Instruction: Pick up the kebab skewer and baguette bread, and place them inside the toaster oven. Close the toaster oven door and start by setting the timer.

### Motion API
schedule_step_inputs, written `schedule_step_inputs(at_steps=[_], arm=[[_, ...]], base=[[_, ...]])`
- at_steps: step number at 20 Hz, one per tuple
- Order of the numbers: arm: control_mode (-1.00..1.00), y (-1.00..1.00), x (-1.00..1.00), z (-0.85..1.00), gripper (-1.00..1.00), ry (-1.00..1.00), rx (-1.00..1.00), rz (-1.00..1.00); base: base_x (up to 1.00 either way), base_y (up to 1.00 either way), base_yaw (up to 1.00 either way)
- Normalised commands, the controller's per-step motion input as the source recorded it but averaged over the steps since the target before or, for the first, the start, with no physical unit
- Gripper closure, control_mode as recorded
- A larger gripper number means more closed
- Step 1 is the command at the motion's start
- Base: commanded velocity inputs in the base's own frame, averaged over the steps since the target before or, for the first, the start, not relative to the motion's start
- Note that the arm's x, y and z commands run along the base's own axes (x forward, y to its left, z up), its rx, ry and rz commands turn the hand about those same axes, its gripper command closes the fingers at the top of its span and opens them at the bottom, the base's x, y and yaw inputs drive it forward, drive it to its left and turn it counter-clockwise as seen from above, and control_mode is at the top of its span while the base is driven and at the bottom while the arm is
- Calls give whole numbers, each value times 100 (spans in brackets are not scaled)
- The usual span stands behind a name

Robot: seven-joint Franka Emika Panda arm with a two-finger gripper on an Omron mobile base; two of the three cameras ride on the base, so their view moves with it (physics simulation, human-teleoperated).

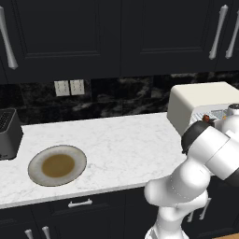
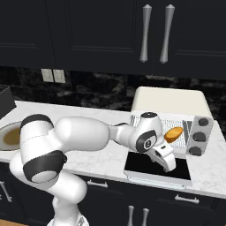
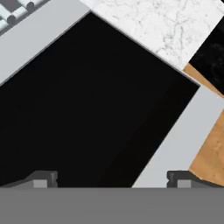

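Since the cream-white boxy toaster oven (image 2: 170, 102) has its dark glass door (image 2: 155, 167) folded flat over the white marble table (image 1: 126, 144), the small oval golden-orange baguette bread (image 2: 174, 134) already lies on the oven's wire rack, leaving the brown-centred round plate (image 1: 57, 165) bare, well left of the oven. The white arm reaches to the oven, its pincer (image 2: 167, 162) tilted down just above the door, jaws apart and empty.

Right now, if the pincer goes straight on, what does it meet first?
Most likely the open toaster oven door: the open pincer points at its dark glass panel, empty. How far off is unclear.
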Motion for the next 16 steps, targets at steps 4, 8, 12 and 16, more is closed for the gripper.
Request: schedule_step_inputs(at_steps=[4,8,12,16], arm=[[-100,-7,21,-11,-100,8,1,-14],[-100,-10,31,0,-100,0,11,-12],[-100,-10,27,5,-100,-1,16,-12],[-100,-3,55,16,-100,-2,16,-15]], base=[[0,0,0],[0,0,0],[0,0,0],[0,0,0]])
